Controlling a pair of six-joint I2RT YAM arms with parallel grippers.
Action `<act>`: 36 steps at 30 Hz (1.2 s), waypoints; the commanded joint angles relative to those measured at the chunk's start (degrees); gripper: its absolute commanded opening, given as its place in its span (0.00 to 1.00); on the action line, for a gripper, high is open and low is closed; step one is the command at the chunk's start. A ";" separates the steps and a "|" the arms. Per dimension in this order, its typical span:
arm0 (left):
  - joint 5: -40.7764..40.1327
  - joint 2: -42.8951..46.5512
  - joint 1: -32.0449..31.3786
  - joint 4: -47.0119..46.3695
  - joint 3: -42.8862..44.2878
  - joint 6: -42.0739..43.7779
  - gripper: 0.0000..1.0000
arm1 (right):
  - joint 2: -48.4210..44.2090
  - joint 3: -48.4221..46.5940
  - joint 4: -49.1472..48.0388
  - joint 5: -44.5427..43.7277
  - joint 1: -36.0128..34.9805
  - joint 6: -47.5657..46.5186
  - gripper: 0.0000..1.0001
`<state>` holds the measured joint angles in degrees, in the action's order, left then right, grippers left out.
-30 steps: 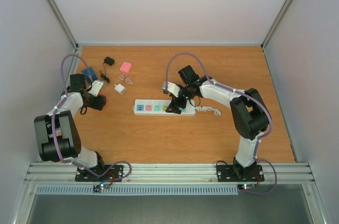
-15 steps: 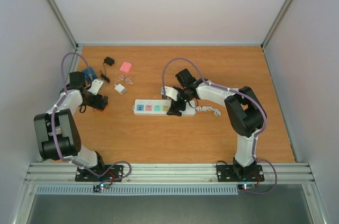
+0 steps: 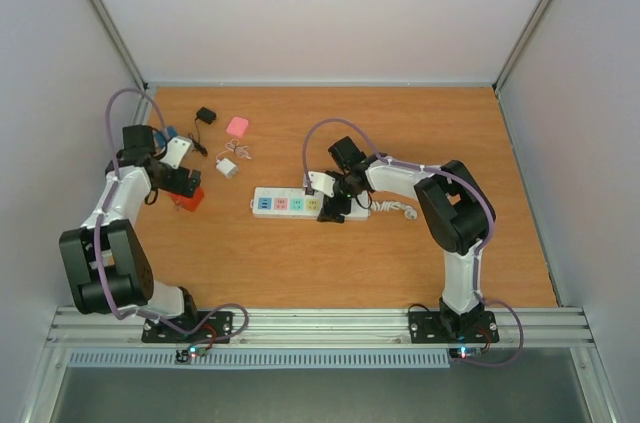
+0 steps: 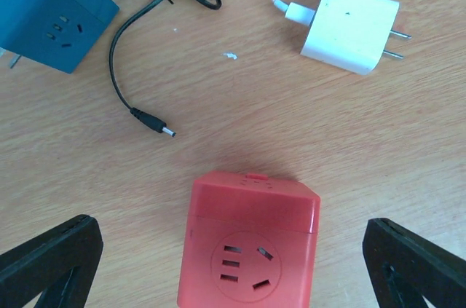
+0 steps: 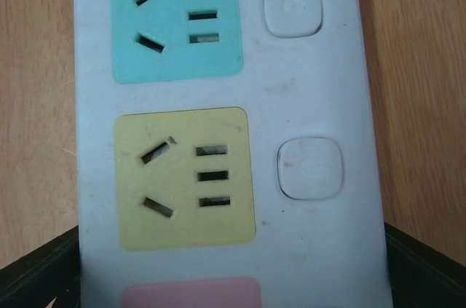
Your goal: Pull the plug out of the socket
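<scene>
My right claw (image 5: pixel 231 253) stands wide astride the socket (image 3: pixel 288 203), which lies across the middle of the counter (image 3: pixel 420 133); whether its fingers press the strip's long sides I cannot tell; the teal face (image 5: pixel 175 20) and yellow face (image 5: pixel 186 177) beneath it are bare, with no plug in either. My left claw (image 4: pixel 228 250), at the left of the top view, is wide and holds nothing; a red cube adapter (image 4: pixel 251 250) lies free on the counter between its fingers, well apart from the socket. I take that cube for the plug, so I judge the pull done and this the left claw's letting-go step; next, the left claw should lift straight up, not nudging the cube, while the right closes on the strip.
</scene>
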<state>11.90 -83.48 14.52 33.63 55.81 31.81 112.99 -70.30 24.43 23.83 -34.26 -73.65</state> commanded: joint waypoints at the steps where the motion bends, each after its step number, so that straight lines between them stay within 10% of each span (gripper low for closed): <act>1: 1.67 2.96 0.33 0.37 1.83 0.62 1.00 | 0.39 0.32 -0.11 -0.45 -0.44 0.58 0.88; 8: 2.67 2.78 0.33 -0.43 4.86 0.99 1.00 | -0.69 1.23 0.94 0.36 2.94 5.12 0.71; 36: 0.79 -7.41 -5.16 -6.37 17.80 -7.99 1.00 | -12.34 16.21 -2.76 -3.32 31.86 15.39 0.70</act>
<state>13.41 -89.97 11.35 30.15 71.00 25.17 101.78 -55.79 21.56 22.74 -6.98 -63.70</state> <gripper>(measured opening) 0.996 0.872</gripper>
